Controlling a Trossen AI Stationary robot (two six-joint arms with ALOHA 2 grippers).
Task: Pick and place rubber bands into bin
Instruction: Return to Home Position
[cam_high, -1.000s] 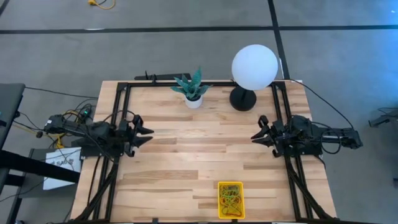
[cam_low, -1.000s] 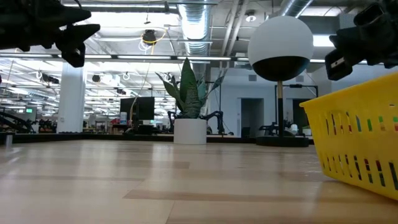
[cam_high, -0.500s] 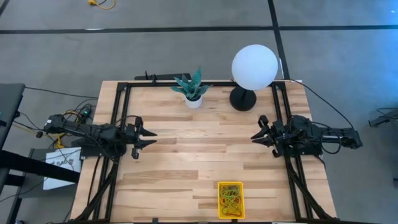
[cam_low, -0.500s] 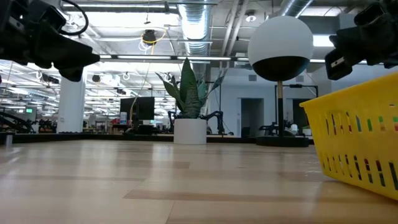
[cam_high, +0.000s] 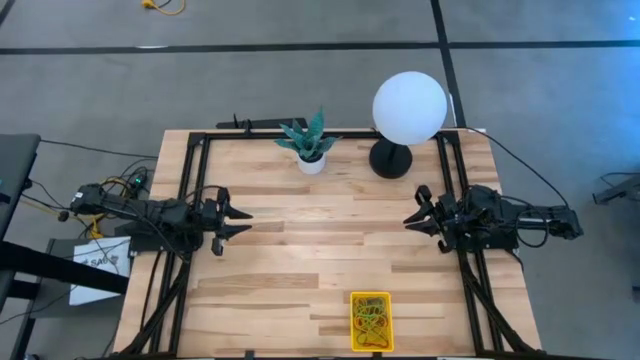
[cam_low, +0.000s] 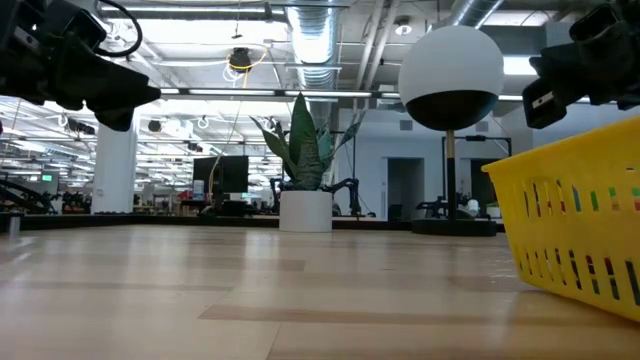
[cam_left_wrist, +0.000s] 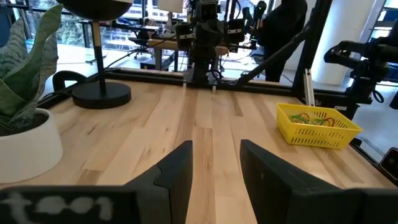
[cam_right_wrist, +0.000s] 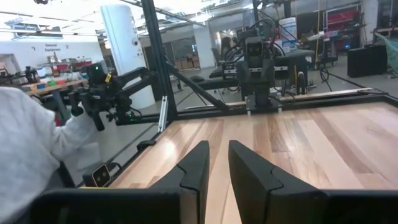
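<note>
The yellow bin (cam_high: 370, 320) stands on its base near the table's near edge, right of the middle. Rubber bands (cam_high: 370, 318) in red, green and orange lie tangled inside it; they also show in the left wrist view (cam_left_wrist: 314, 118). The bin's slotted wall (cam_low: 580, 220) fills the right of the low view. My left gripper (cam_high: 240, 221) hovers over the table's left side, open and empty. My right gripper (cam_high: 410, 221) hovers over the right side, open by a narrow gap (cam_right_wrist: 219, 168), empty. Both point toward the table's middle.
A white plant pot (cam_high: 311, 160) and a globe lamp (cam_high: 408, 108) on a black base (cam_high: 391, 160) stand at the far edge. Black frame rails (cam_high: 190, 180) run along the table's sides. A person's light sleeve (cam_right_wrist: 31, 143) shows beside the table's near edge.
My left gripper has turned a little and has sunk slightly. It has stood still in the last half second. The right arm and the bin have kept still.
</note>
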